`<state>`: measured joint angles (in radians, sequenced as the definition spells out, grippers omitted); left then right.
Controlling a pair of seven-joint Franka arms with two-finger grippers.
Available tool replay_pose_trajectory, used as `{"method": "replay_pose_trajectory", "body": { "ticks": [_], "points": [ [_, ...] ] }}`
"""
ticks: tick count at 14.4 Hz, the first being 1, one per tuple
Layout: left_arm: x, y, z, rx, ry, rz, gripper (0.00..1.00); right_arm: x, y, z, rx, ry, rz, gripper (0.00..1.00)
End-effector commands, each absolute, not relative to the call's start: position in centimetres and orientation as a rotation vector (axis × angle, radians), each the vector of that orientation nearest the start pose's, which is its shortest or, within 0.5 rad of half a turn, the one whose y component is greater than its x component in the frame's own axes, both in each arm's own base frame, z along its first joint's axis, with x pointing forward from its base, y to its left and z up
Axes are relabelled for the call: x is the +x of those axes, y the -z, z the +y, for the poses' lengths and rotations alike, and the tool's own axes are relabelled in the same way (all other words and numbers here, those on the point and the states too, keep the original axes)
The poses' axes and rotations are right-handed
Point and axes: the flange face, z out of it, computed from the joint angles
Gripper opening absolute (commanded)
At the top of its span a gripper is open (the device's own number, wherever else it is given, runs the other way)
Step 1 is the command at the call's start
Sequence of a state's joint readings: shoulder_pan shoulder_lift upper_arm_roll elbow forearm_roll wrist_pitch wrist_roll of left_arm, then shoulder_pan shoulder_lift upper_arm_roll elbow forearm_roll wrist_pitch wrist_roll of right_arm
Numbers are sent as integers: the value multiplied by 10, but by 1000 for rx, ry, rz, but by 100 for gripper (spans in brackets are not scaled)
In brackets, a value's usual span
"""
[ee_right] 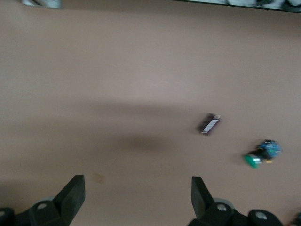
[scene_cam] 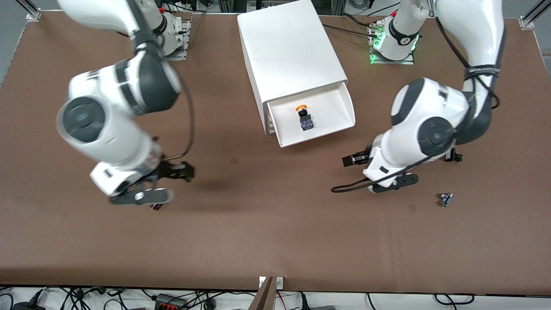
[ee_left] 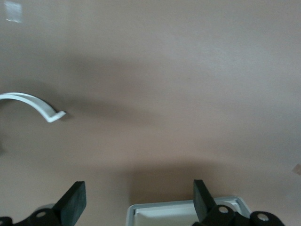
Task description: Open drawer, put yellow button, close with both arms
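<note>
Drawer [scene_cam: 316, 114] standing open, yellow button [scene_cam: 304, 117] lying inside.
Left gripper [scene_cam: 357, 160] and right gripper [scene_cam: 178, 171] hovering over surface [scene_cam: 275, 224], jaws open, empty; uneven pushing risks jamming drawer.

Lots you can't make out here. The right arm [scene_cam: 116, 116] is smeared in the front view, and its wrist covers most of a small dark thing [scene_cam: 156, 206] on the table [scene_cam: 275, 241] under it. Near the left gripper [scene_cam: 354, 160], a tiny bluish part [scene_cam: 445, 199] is too small to identify. The cabinet [scene_cam: 288, 47] hides all but the open drawer [scene_cam: 316, 114]. Both wrist views crop the gripper bodies, and the green-capped switch [ee_right: 262, 154] is fuzzy.
</note>
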<state>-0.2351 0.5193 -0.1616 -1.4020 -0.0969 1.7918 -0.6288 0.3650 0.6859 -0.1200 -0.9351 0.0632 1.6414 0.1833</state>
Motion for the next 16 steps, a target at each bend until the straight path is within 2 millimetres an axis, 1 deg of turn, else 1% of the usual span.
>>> {"method": "replay_pose_trajectory", "body": {
  "ticks": [1, 2, 3, 4, 6, 7, 8, 9, 10, 11, 12, 13, 14, 15, 16],
  "points": [
    [624, -384, -285, -3185, -266, -476, 100, 708, -498, 146, -3123, -11, -151, 100],
    [618, -380, -296, -3185, -255, -447, 100, 710, -506, 122, -3124, -1, -106, 100],
    [614, -375, -298, -3175, -256, -438, 100, 710, -514, 100, -3122, 6, -84, 100],
    [607, -373, -306, -3175, -242, -454, 100, 708, -520, 84, -3123, -10, -68, 100],
    [592, -367, -314, -3182, -205, -465, 100, 703, -534, 56, -3124, -19, -11, 100],
    [585, -365, -315, -3184, -197, -461, 100, 700, -544, 42, -3124, -5, 15, 100],
    [578, -363, -317, -3186, -193, -452, 100, 697, -554, 31, -3122, 17, 31, 100],
    [568, -362, -325, -3194, -195, -425, 100, 693, -563, 21, -3120, 22, 50, 100],
    [561, -362, -328, -3192, -204, -412, 100, 688, -570, 10, -3122, 6, 71, 100],
    [555, -362, -331, -3190, -211, -396, 100, 684, -576, 1, -3123, -6, 76, 100],
    [547, -358, -336, -3187, -230, -375, 100, 680, -583, -7, -3121, -1, 63, 100],
    [538, -360, -342, -3190, -234, -350, 100, 676, -590, -18, -3123, 4, 51, 100],
    [531, -360, -343, -3183, -243, -350, 100, 671, -598, -29, -3122, 9, 44, 100],
    [520, -362, -349, -3177, -250, -358, 100, 665, -607, -37, -3125, 19, 26, 100],
    [510, -361, -356, -3167, -262, -383, 100, 658, -611, -40, -3121, 17, 23, 100]
  ]
}}
